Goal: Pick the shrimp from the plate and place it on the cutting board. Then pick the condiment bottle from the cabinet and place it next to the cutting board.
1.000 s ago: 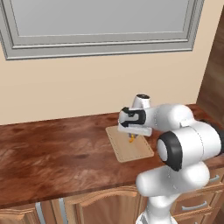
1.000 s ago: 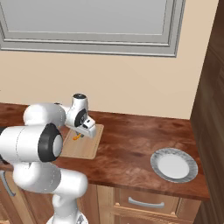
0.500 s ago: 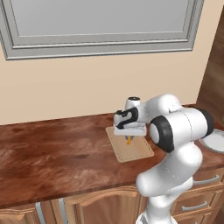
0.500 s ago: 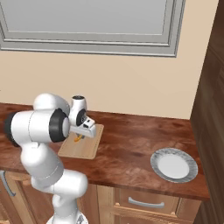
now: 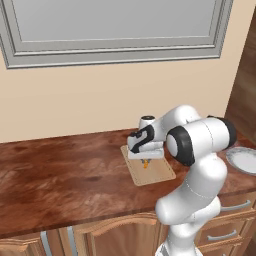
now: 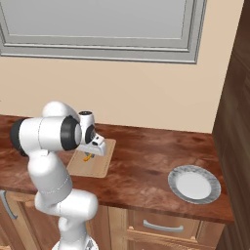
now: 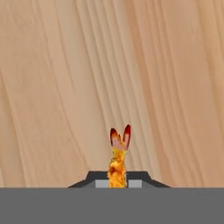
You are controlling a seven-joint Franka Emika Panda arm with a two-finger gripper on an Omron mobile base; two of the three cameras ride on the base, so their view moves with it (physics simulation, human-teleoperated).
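Left base view: gripper (image 5: 145, 161) sits over the cutting board (image 5: 148, 171), shrimp (image 5: 145, 163) a small orange bit at its tip, just above the wood. Vs a sec ago the elbow has moved up and the hand looks slightly lower; board hasn't moved. Plate (image 5: 243, 159) well off at the right edge, bare.

Right base view: same story. Gripper (image 6: 88, 155) low over the board (image 6: 92, 157), shrimp (image 6: 87, 157) under it. Plate (image 6: 194, 183) far along the counter (image 6: 146, 156), nothing on it. Arm posture changed, hand barely.

Hand view: fingers pinched tight on the shrimp (image 7: 117, 159), tail fanned up, board grain (image 7: 65, 87) behind it. Contact w/ board: can't tell.

Meaning: the carry looks done and the shrimp is over its target, so release prob. next. Bottle and cabinet step not started.
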